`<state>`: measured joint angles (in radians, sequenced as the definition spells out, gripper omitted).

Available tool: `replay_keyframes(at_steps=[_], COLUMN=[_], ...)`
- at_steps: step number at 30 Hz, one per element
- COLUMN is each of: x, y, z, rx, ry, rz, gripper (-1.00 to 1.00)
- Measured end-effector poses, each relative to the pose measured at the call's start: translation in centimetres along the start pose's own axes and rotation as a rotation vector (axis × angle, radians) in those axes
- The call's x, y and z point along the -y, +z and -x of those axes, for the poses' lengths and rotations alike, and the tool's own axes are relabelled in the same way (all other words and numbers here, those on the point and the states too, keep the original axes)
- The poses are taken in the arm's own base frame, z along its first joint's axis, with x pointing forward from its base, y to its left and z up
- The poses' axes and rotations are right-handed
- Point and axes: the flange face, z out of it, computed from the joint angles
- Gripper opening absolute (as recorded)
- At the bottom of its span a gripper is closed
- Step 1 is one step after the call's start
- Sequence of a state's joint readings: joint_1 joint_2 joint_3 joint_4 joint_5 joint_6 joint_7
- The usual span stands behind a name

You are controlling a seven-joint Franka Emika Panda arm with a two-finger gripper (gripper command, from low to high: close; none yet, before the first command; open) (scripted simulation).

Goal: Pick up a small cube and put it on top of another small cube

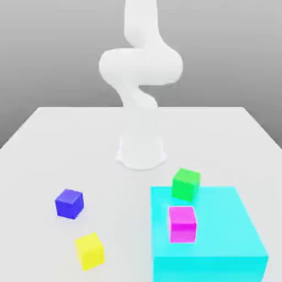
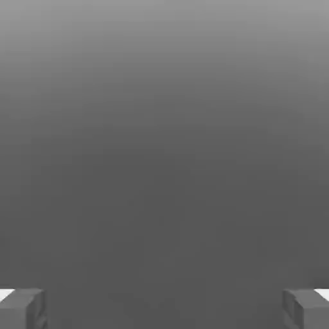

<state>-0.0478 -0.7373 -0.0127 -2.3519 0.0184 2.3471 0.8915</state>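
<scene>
Ranking by size, largest first:
table (image 1: 49, 143): pale, flat and matte; it carries every block and the arm's round base at its far middle.
arm (image 1: 140, 66): white, rising from that base and folded high above the table, well away from all the blocks.
cyan block (image 1: 220, 231): a wide slab at the near right of the exterior view, much bigger than the cubes; a raised, level shelf.
claw (image 2: 164, 311): fingers (image 2: 22, 308) stand wide apart at the two edges of the hand view, with nothing between them but plain grey; it grips nothing.
green cube (image 1: 186, 184): at the far left corner of the cyan block, apparently resting on its edge.
magenta cube (image 1: 182, 223): on top of the cyan block, near its left side, just nearer than the green one.
yellow cube (image 1: 90, 250): on the table at the near left, turned slightly askew.
small cube (image 1: 69, 203): dark blue, on the table at the left, just beyond the yellow cube and well apart from the cyan block.
handling of the small cube: likely rigid and light, with flat matte faces that should not slip much; not fragile by its look.
where to grip: probably across two opposite upright faces, at mid-height, claw lined up square with them; open table on all sides leaves room for both fingers.
</scene>
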Motion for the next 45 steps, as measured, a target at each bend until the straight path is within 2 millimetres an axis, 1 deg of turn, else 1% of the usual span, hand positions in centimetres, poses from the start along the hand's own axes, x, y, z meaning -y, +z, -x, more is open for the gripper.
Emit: replay_keyframes(at_steps=[3, 7, 11, 14, 17, 20, 23, 26, 27, 30, 36, 37, 43, 45], x=[-3.4, -8.6, -14.6, -19.5, -24.5, -29.5, -34.4, -39.0, -40.2, -42.2, -44.3, -44.6, -44.7, -44.3], y=[5.9, 12.6, 18.2, 21.7, 24.4, 26.5, 27.9, 28.5, 28.7, 29.9, 33.1, 33.4, 33.6, 33.2], z=[-1.2, -1.9, -1.6, -0.7, 0.6, 2.5, 4.8, 7.5, 8.1, 9.0, 11.0, 11.3, 11.5, 11.0], rx=[0.025, 0.041, 0.038, 0.024, -0.001, -0.038, -0.086, -0.146, -0.164, -0.182, -0.180, -0.179, -0.180, -0.180], ry=[0.191, 0.434, 0.675, 0.854, 1.032, 1.207, 1.380, 1.548, 1.591, 1.632, 1.627, 1.628, 1.628, 1.627], rz=[0.084, 0.194, 0.308, 0.397, 0.487, 0.578, 0.670, 0.763, 0.785, 0.802, 0.805, 0.806, 0.804, 0.803], gripper=[0.00, 0.00, 0.00, 0.00, 0.00, 0.00, 0.00, 0.00, 0.00, 0.00, 0.00, -1.00, -1.00, -1.00])
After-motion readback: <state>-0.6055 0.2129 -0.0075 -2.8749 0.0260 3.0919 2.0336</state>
